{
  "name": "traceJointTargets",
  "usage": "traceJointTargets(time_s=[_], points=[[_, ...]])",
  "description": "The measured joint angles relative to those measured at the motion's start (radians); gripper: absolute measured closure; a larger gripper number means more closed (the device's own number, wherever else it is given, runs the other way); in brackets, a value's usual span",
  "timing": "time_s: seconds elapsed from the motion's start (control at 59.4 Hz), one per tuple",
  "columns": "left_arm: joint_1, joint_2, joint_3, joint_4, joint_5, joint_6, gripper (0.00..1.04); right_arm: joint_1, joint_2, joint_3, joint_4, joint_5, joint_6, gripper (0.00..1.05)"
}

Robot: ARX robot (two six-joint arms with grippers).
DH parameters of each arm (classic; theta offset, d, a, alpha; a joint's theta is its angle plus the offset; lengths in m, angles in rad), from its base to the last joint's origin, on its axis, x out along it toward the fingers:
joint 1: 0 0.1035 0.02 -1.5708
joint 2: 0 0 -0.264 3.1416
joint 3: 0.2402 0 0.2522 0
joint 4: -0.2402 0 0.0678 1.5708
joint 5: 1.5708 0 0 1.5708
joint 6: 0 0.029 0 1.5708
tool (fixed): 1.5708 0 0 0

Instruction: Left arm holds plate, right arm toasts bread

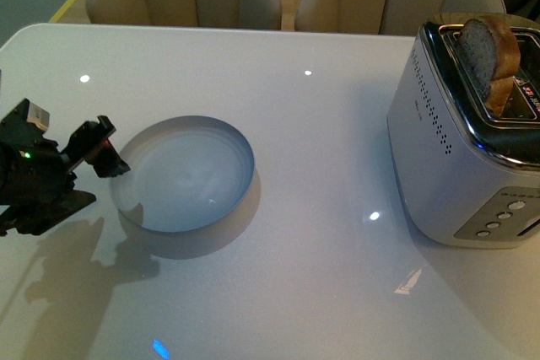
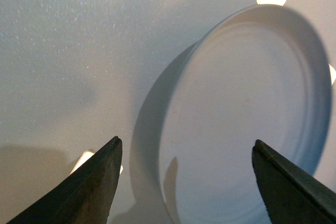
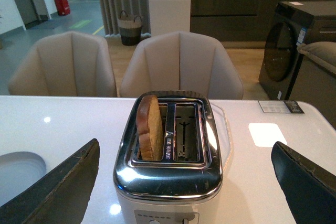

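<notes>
Plate on the desk beside the left arm, bread standing in the toaster.

Nearest, at the front left, the left arm's gripper (image 1: 105, 153) sits low over the white desk (image 1: 321, 208) with its fingers (image 2: 97, 184) apart, their tips at the rim of the pale grey-blue plate (image 1: 190, 176), clamped on nothing. The plate lies flat on the desk. Further right, the silver toaster (image 1: 460, 158) stands on the desk, well apart from the plate. The bread (image 1: 489, 61) stands upright in one slot, its top poking out. The right gripper (image 3: 184, 182) hangs before the toaster, fingers (image 3: 58, 187) wide apart and holding nothing. Beyond the desk stand beige chairs (image 3: 181, 64).
</notes>
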Motion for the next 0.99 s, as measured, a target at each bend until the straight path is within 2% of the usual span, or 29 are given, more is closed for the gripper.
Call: traceJointTargets(time_s=[0.152,0.354,0.522,0.64,0.707,0.775,0.809,0.876,0.994], points=[[0.003,-0.181,-0.081,0.023,-0.040,-0.006,0.06,0.000,0.000,0.000,0.000,0.000,0.000,0.09],[-0.016,-0.471,-0.138,0.001,-0.117,0.012,0.07,0.000,0.000,0.000,0.000,0.000,0.000,0.09],[-0.077,-0.726,-0.150,-0.038,-0.250,0.015,0.07,0.000,0.000,0.000,0.000,0.000,0.000,0.09],[-0.100,-0.791,-0.153,-0.038,-0.263,0.014,0.07,0.000,0.000,0.000,0.000,0.000,0.000,0.09],[-0.105,-0.771,-0.234,0.200,-0.346,0.156,0.18,0.000,0.000,0.000,0.000,0.000,0.000,0.09],[-0.098,-0.771,-0.343,0.417,-0.360,0.350,0.31,0.000,0.000,0.000,0.000,0.001,0.000,0.09],[-0.095,-0.781,-0.379,0.476,-0.360,0.416,0.36,0.000,0.000,0.000,0.000,0.000,0.000,0.09],[-0.089,-0.834,-0.442,0.534,-0.355,0.516,0.49,0.000,-0.001,0.000,0.000,0.000,0.000,0.09],[-0.075,-0.927,-0.533,0.544,-0.343,0.588,0.72,0.000,0.000,0.000,0.000,0.000,0.000,0.09]])
